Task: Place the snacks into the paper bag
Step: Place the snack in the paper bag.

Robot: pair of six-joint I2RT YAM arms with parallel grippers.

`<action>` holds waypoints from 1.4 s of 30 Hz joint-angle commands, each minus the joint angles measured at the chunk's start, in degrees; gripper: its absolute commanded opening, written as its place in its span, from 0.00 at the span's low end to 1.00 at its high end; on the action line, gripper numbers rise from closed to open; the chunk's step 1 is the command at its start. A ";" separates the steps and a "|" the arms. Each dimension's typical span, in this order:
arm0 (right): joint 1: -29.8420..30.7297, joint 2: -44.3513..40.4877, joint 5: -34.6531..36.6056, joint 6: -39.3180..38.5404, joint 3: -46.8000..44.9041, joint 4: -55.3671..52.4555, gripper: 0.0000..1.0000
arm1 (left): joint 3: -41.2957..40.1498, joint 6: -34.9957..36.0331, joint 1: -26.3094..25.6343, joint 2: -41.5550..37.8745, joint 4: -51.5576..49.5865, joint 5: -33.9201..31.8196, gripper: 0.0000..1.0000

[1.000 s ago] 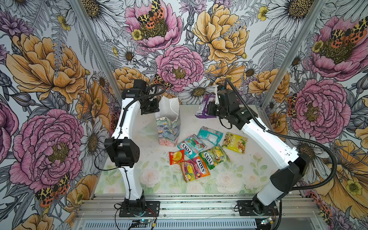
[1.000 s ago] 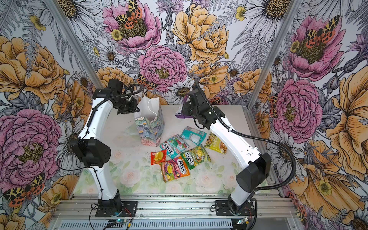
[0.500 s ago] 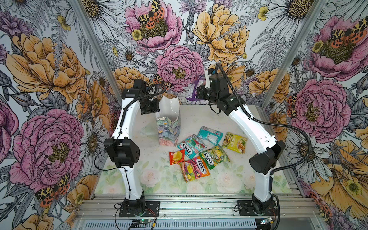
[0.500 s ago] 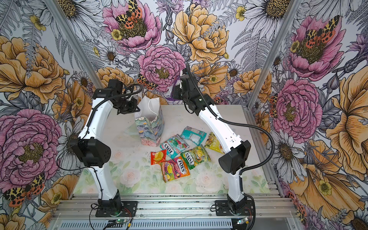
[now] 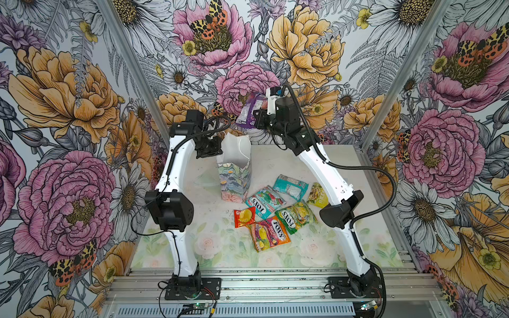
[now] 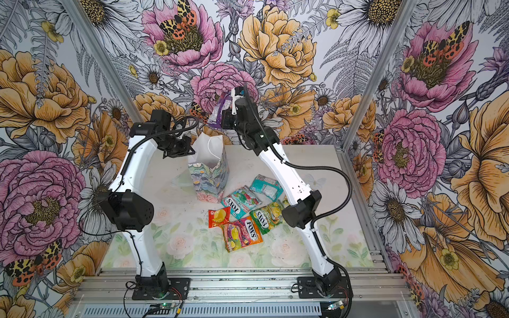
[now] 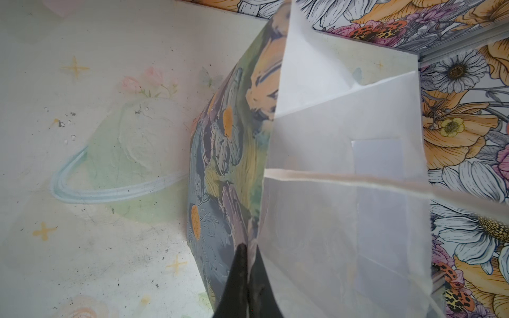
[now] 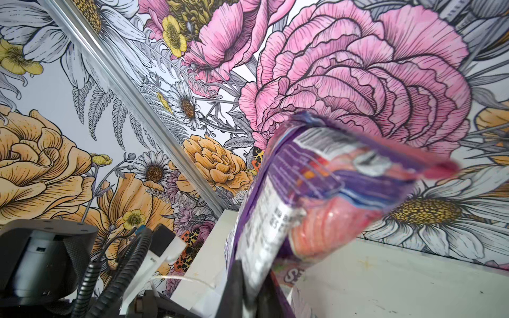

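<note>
My right hand (image 5: 257, 119), clamped on the purple packet (image 5: 248, 110), had swung up to just above the paper bag (image 5: 234, 176), whose rim my left hand (image 7: 248, 265) kept pinched at one edge, leaving the other snacks (image 5: 271, 209) on the worktop (image 5: 220, 247) beside the bag.

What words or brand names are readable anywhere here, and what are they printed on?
"FOX'S": on the teal and red packet.
"FOX'S": on the green packet.
"FOX'S" and "FRUITS": on the orange packet.
Purple packet, raised in the air: its print is too blurred to read.
Pale teal packet, yellow packet, red packet: print too small to read.
Paper bag: no lettering visible.
</note>
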 commanded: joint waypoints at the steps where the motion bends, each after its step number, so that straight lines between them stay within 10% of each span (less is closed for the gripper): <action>1: 1.05 0.81 -1.00 -0.84 2.33 5.00 0.00 | -0.41 1.06 -0.55 -0.39 0.18 2.39 0.00; 42: 4.91 -11.14 3.88 -1.02 -20.73 7.46 0.00 | -0.92 1.15 1.09 -1.34 0.17 2.84 0.00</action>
